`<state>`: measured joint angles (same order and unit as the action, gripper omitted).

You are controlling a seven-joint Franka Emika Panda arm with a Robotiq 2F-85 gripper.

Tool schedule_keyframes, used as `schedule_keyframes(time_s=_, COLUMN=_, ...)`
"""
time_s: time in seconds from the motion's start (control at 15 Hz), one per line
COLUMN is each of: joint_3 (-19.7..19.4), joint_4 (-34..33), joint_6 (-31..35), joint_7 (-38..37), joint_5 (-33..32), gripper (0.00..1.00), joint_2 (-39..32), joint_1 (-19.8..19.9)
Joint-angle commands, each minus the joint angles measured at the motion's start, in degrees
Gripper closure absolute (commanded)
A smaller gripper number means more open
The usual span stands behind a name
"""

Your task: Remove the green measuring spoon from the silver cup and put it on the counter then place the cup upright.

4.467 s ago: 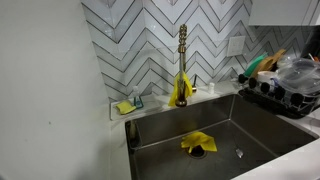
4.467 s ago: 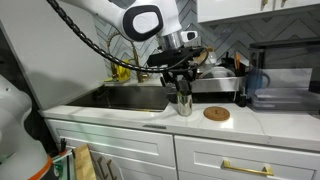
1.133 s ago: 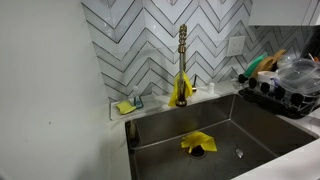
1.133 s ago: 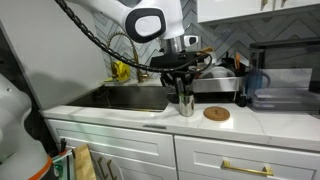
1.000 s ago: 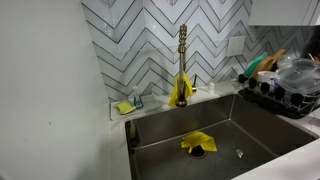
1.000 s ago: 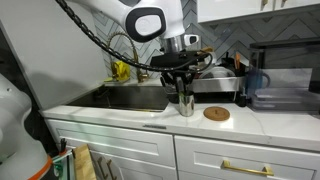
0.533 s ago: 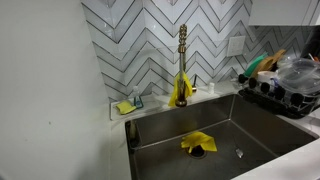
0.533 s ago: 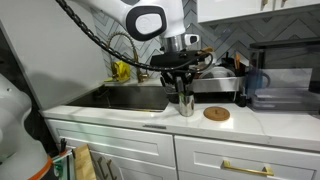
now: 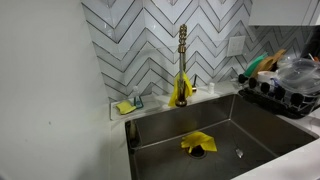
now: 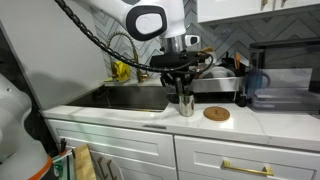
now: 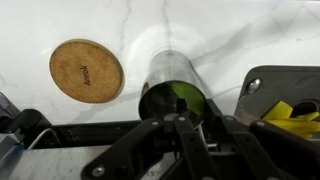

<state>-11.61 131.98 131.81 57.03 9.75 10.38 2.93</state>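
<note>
The silver cup [image 10: 184,104] sits on the pale counter [image 10: 240,122] just right of the sink and looks upright in that exterior view. My gripper [image 10: 181,90] hangs directly over it, fingertips at its mouth. In the wrist view I look into the cup [image 11: 172,64]: the green measuring spoon [image 11: 183,93] shows inside its dark opening. The gripper [image 11: 183,122] reaches to the rim with its jaws drawn narrow. Whether they pinch the spoon's handle is hidden by the dark fingers.
A round cork coaster [image 11: 86,70] [image 10: 216,113] lies on the counter beside the cup. The steel sink [image 9: 250,125] holds a yellow cloth [image 9: 197,142] below a brass faucet [image 9: 182,60]. A loaded dish rack [image 9: 285,92] and a dark appliance [image 10: 275,85] stand further along.
Since the earliest frames the gripper has stayed almost still over the cup. Over the last second nothing visibly moves.
</note>
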Motion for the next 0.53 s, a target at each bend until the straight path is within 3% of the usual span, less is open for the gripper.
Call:
schedule_keyframes(time_s=0.0, joint_3=-0.32, joint_4=0.10, joint_6=-1.46, joint_7=1.67, joint_5=1.34, gripper=0.89, joint_2=0.42, joint_1=0.45)
schedule_keyframes(time_s=0.07, joint_3=-0.34, joint_4=0.09, joint_6=-1.40, joint_7=1.61, joint_5=1.33, gripper=0.83, joint_2=0.42, joint_1=0.48)
schedule_keyframes(time_s=0.33, joint_3=-0.38, joint_4=0.17, joint_6=-1.25, joint_7=1.63, joint_5=1.41, gripper=0.84, joint_2=0.42, joint_1=0.58)
schedule_keyframes(time_s=0.4, joint_3=-0.38, joint_4=0.17, joint_6=-1.21, joint_7=1.58, joint_5=1.37, gripper=0.86, joint_2=0.43, joint_1=0.63)
schedule_keyframes(time_s=0.47, joint_3=-0.39, joint_4=0.17, joint_6=-1.15, joint_7=1.53, joint_5=1.39, gripper=0.96, joint_2=0.43, joint_1=0.66)
